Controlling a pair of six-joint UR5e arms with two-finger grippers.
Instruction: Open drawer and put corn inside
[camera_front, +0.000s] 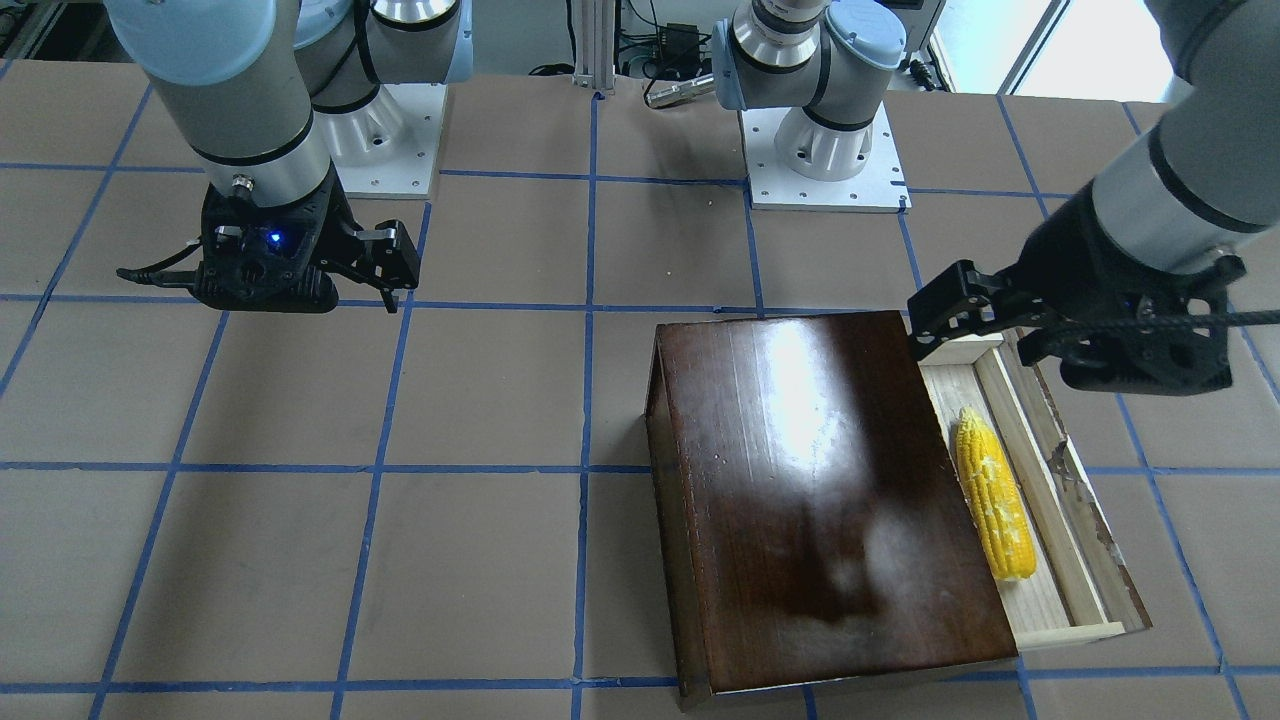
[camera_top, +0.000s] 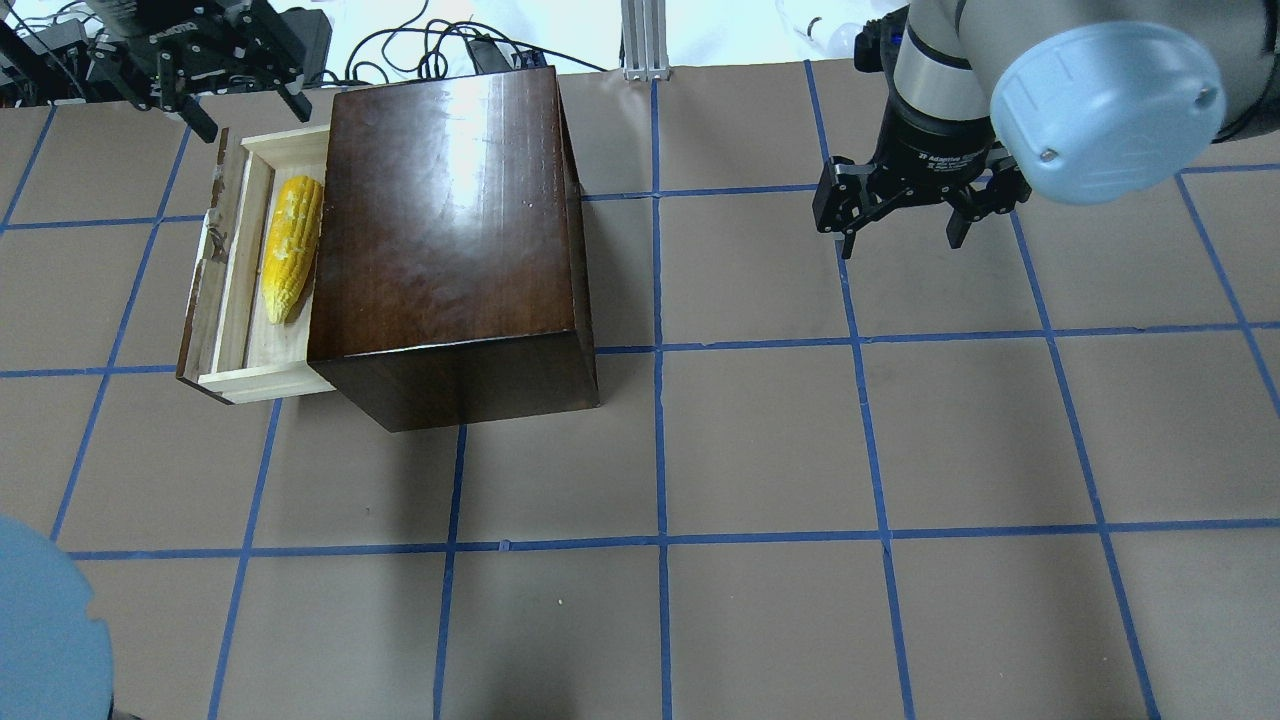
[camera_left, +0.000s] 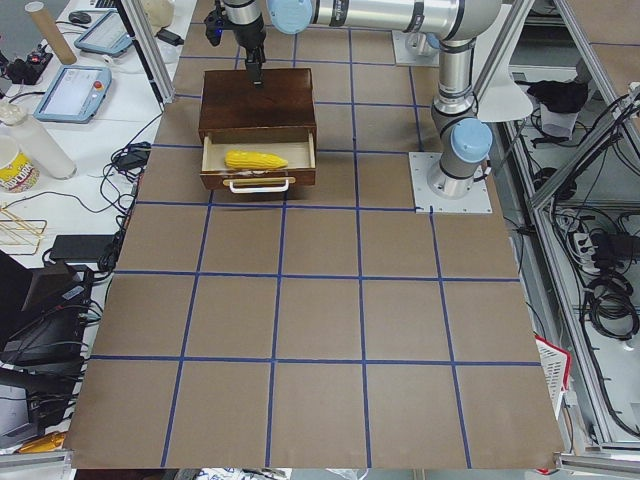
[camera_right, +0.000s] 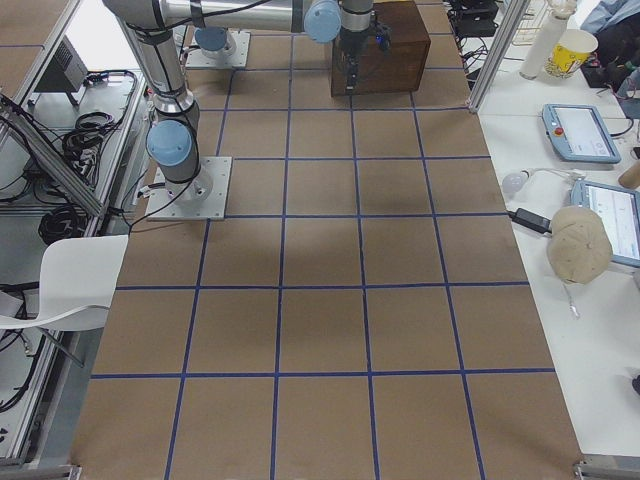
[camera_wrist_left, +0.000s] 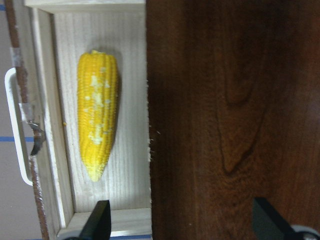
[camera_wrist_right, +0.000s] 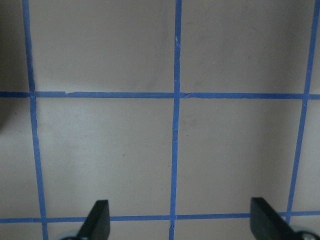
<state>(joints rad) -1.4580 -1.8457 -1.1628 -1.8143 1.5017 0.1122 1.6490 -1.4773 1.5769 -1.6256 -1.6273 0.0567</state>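
The drawer (camera_top: 250, 345) is slid out of the glossy dark-brown box (camera_top: 450, 200) at the table's far left. The yellow corn (camera_top: 288, 245) lies loose in the drawer's tray, tip towards me; it also shows in the front-facing view (camera_front: 993, 505) and the left wrist view (camera_wrist_left: 97, 122). My left gripper (camera_top: 250, 110) is open and empty, above the far end of the drawer and the box's edge, clear of the corn. My right gripper (camera_top: 900, 238) is open and empty, above bare table well to the right of the box.
The drawer has a white handle (camera_wrist_left: 15, 135) on its worn front panel. The brown table (camera_top: 760, 450) has a blue tape grid. The arm bases (camera_front: 825, 150) (camera_front: 385, 140) stand at the table's near edge. Tablets and a cup (camera_right: 575, 50) lie off the table.
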